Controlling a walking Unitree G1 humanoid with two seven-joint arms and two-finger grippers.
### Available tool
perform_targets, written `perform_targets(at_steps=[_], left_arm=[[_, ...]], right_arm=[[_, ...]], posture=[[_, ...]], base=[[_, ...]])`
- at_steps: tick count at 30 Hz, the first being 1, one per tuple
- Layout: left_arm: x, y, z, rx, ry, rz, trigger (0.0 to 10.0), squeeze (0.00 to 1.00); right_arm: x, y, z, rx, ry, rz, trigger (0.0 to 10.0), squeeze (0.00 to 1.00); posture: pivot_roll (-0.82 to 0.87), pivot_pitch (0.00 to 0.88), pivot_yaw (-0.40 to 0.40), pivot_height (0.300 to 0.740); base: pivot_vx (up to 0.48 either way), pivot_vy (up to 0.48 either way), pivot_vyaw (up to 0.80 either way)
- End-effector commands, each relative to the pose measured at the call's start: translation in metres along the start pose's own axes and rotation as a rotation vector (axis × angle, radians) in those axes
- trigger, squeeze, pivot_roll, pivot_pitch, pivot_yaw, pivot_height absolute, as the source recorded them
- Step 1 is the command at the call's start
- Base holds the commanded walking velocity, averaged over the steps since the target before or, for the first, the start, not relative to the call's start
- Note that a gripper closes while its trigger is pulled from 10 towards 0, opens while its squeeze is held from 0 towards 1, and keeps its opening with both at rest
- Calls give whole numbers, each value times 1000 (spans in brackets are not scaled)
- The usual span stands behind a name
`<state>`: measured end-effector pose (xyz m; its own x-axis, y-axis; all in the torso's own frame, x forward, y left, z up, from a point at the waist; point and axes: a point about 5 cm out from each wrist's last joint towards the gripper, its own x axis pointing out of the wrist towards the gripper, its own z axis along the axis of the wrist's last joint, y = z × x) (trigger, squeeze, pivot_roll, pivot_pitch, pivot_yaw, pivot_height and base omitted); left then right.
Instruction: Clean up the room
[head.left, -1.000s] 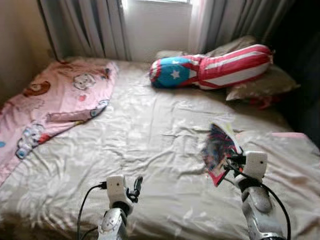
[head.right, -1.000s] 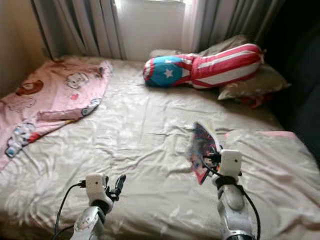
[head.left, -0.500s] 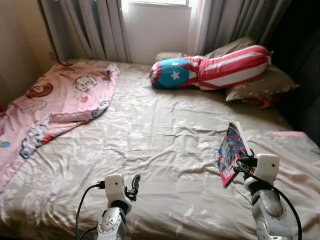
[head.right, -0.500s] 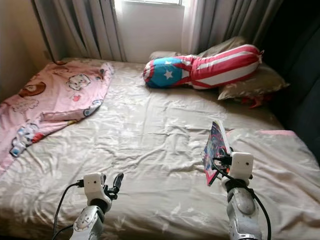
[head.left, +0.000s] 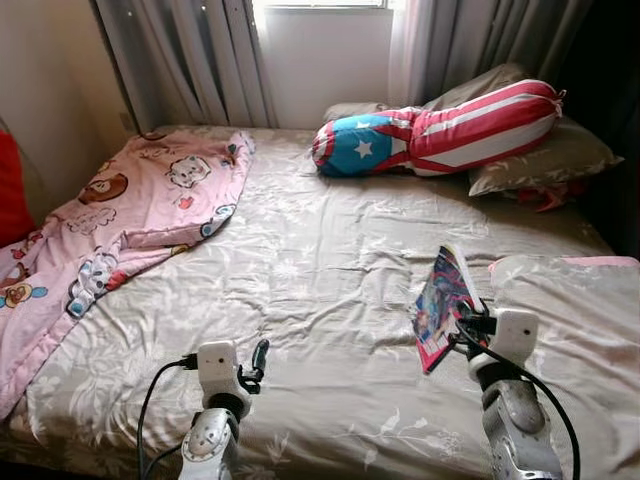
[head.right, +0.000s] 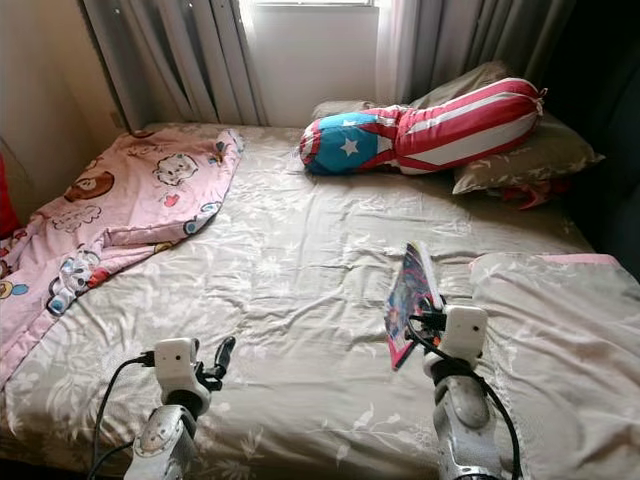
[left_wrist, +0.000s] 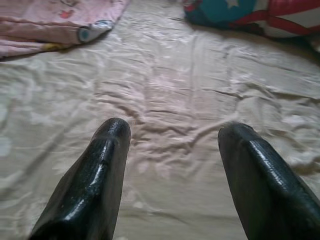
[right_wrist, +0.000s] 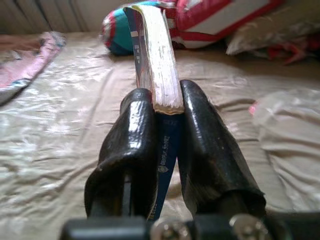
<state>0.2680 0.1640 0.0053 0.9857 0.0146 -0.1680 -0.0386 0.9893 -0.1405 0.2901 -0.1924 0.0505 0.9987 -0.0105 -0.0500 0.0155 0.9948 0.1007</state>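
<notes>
Right pincer (right_wrist: 161, 107) clamping thin glossy book (head.left: 443, 304), wrinkled bedsheet (head.left: 310, 270)

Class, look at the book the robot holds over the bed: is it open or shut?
Shut. In the right wrist view the right gripper pinches the book with its pages pressed together between both covers.

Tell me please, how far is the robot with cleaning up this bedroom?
Done: the book is lifted off the bed, gripped upright in the right gripper. In hand: it has not yet been put anywhere. Left: the pink blanket lies crumpled on the bed's left side, and the striped bolster lies skewed across the pillows. The left gripper hovers open and empty.
</notes>
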Motion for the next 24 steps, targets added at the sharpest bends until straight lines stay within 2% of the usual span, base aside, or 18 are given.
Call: perform_targets(at_steps=[1, 15, 20, 24], left_arm=[[6, 1, 8, -6, -22, 9, 10000, 0], [15, 5, 26, 21, -70, -37, 10000, 0], [18, 1, 31, 6, -89, -41, 10000, 0], [15, 1, 26, 7, -70, -40, 10000, 0]], right_arm=[[8, 6, 11, 1, -40, 21, 10000, 0], [12, 15, 21, -6, -102, 9, 10000, 0], [13, 8, 26, -20, -110, -1, 10000, 0], [11, 6, 27, -16, -120, -21, 10000, 0]], posture=[[-31, 0, -15, 707], [-87, 0, 7, 707], [-107, 0, 2, 707], [-129, 0, 8, 707]], base=[[0, 0, 0], [0, 0, 0], [0, 0, 0], [0, 0, 0]])
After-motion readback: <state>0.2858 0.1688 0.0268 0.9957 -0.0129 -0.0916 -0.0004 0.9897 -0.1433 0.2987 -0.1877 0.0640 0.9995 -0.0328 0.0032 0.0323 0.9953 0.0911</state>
